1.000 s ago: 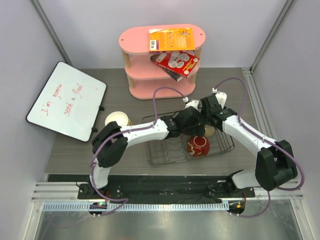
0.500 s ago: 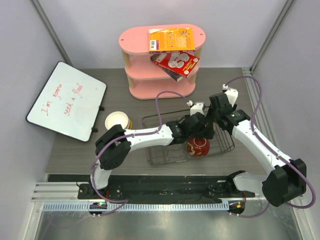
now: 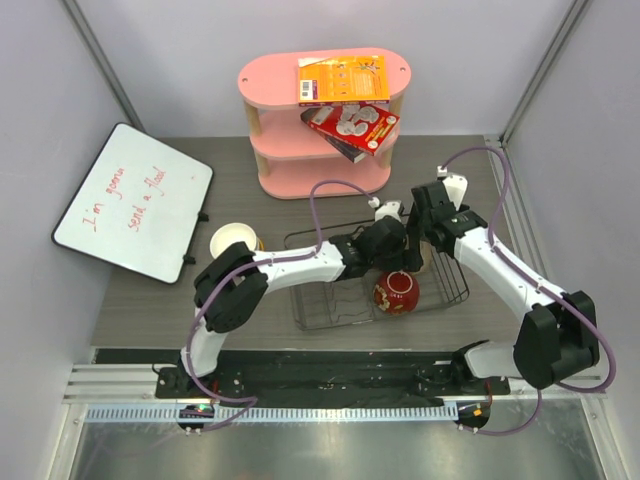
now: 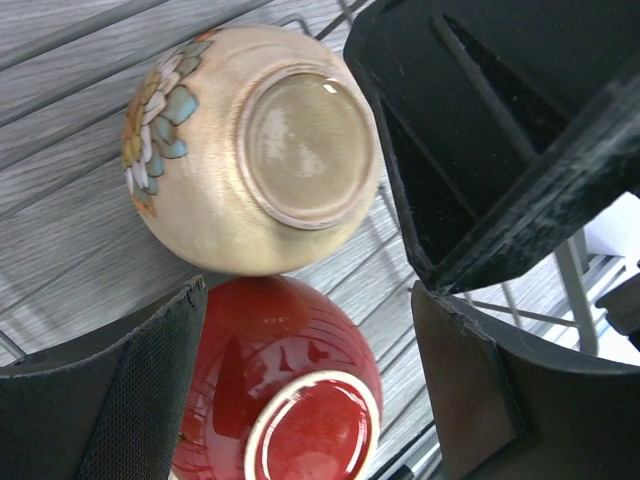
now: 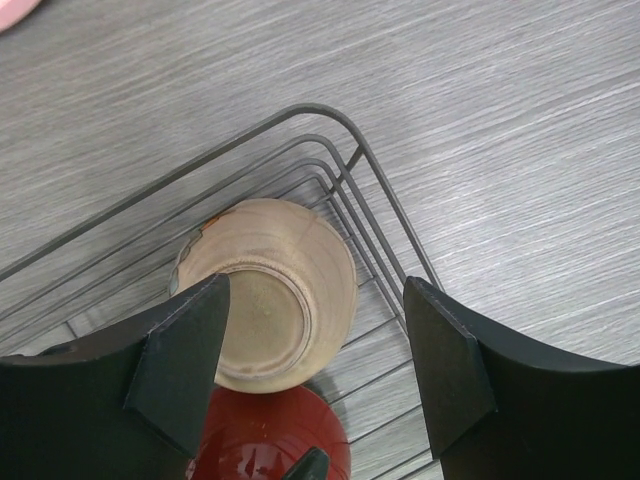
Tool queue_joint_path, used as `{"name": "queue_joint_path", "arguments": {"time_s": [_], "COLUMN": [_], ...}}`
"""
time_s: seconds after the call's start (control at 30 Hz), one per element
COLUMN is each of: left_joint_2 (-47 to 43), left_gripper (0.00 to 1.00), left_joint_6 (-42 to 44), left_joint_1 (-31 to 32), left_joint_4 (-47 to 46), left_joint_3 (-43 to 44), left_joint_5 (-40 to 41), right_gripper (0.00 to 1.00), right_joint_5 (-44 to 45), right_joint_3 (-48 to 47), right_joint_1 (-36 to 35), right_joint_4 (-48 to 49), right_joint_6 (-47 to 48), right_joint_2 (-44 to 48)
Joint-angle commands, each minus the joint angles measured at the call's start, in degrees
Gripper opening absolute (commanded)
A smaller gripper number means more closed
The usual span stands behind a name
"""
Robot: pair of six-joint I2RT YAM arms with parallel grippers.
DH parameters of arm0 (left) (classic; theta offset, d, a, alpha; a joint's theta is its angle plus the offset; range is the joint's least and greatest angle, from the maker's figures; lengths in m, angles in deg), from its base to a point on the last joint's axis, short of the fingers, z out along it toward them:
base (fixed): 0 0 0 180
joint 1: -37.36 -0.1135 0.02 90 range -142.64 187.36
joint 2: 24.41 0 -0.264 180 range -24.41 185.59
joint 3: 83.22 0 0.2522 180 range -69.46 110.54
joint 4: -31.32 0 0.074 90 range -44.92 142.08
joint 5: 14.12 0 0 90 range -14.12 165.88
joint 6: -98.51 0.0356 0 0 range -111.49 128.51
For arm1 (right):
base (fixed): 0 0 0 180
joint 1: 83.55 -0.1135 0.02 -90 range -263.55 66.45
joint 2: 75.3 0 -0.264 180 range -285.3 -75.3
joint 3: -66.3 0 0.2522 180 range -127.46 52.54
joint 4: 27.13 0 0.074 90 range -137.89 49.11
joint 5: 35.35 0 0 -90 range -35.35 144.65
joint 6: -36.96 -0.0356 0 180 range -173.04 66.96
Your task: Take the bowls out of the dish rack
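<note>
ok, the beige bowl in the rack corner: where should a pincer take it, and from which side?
The beige bowl sits bottom-up with its foot ring on top, so no rim is reachable. Probably best to come from above and close across the rounded wall below the ring. Squeeze on the two sides clear of the dark red bowl next to it and of the dish rack corner wires.

Glossy red bowl [image 4: 285,395], matt beige bowl [image 4: 250,150] — metal wire rack [image 3: 330,300], woodgrain table [image 5: 500,100]
</note>
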Motion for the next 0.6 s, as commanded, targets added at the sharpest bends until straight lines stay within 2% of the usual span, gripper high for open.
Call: {"name": "queue_joint_path", "arguments": {"time_s": [0.0, 0.23, 0.4, 0.57], "left_joint_2": [3.66, 3.84, 2.78, 2.43], "left_gripper": [0.82, 0.83, 0.83, 0.83], "left_joint_6": [-3.22, -3.83, -8.31, -8.05], "left_joint_1": [-5.07, -6.30, -8.59, -9.20], "left_joint_4": [3.01, 0.47, -12.17, -10.62], "left_joint_3": [-1.42, -3.79, -12.13, -12.24], "left_joint_5": [6.34, 6.34, 1.25, 1.77], "right_gripper": [0.76, 0.76, 0.76, 0.76], "right_joint_5": [-4.04, -2.54, -2.10, -2.37], "right_joint_3": [-2.23, -0.47, 0.94, 0.76], "right_joint_1": [-1.29, -1.37, -1.37, -1.37], "right_joint_4": [-3.88, -3.61, -2.91, -2.91], "right_joint_6": [1.59, 1.94, 1.50, 0.89], "right_joint_2": [1.06, 0.36, -1.75, -2.72]}}
